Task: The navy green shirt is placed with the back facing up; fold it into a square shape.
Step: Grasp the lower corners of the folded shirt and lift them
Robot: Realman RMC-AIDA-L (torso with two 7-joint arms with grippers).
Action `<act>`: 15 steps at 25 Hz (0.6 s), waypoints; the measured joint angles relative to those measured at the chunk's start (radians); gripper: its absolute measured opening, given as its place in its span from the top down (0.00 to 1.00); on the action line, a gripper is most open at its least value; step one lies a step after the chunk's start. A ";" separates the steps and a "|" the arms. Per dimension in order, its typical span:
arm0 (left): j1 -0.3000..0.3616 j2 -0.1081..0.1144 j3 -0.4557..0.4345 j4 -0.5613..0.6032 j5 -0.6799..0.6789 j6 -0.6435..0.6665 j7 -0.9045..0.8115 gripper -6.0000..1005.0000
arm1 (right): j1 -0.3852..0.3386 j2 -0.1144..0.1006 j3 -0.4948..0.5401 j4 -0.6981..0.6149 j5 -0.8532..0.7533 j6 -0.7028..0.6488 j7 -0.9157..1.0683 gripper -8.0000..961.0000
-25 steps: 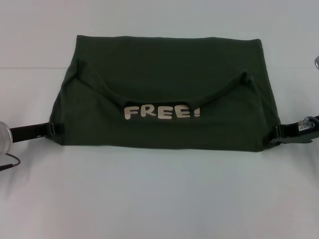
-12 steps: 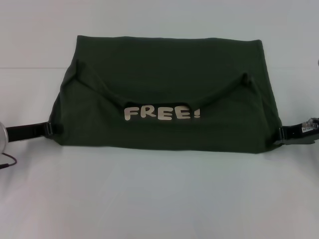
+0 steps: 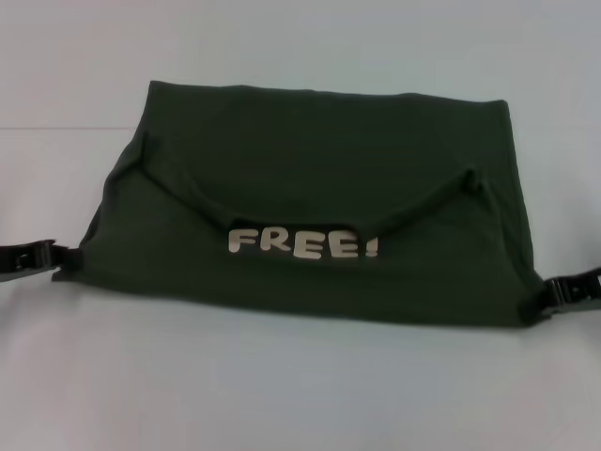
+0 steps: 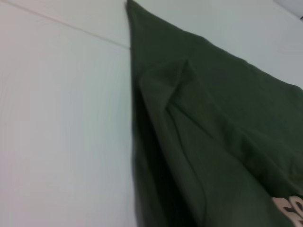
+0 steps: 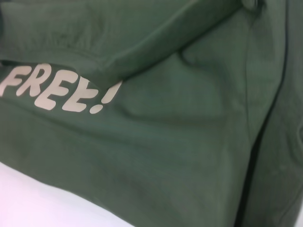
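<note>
Holding the navy green shirt [image 3: 310, 188] at both near corners on the white table [image 3: 282, 385].
Head view: shirt lies folded, wider than deep, neckline curve and cream "FREE!" lettering [image 3: 302, 245] facing up near the front edge. Left gripper [image 3: 58, 256] pinches the near left corner; right gripper [image 3: 543, 297] pinches the near right corner, both clamped on fabric.
Left wrist view: shirt's side edge [image 4: 135, 118] runs along bare table, a folded layer ridged on top.
Right wrist view: lettering [image 5: 61, 92] and creased cloth fill the picture; own fingers not visible.
</note>
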 joint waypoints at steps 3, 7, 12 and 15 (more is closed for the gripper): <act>0.019 0.003 -0.051 0.044 0.073 0.054 -0.035 0.98 | -0.027 -0.009 0.001 -0.008 -0.002 -0.057 -0.028 0.98; 0.040 0.012 -0.108 0.073 0.142 0.133 -0.058 0.98 | -0.063 -0.020 0.004 -0.002 -0.001 -0.127 -0.086 0.97; 0.058 0.017 -0.172 0.089 0.166 0.261 -0.051 0.98 | -0.081 -0.021 0.007 -0.002 -0.001 -0.175 -0.130 0.97; 0.070 0.017 -0.178 0.093 0.167 0.317 -0.050 0.97 | -0.085 -0.022 0.007 -0.002 -0.005 -0.196 -0.147 0.97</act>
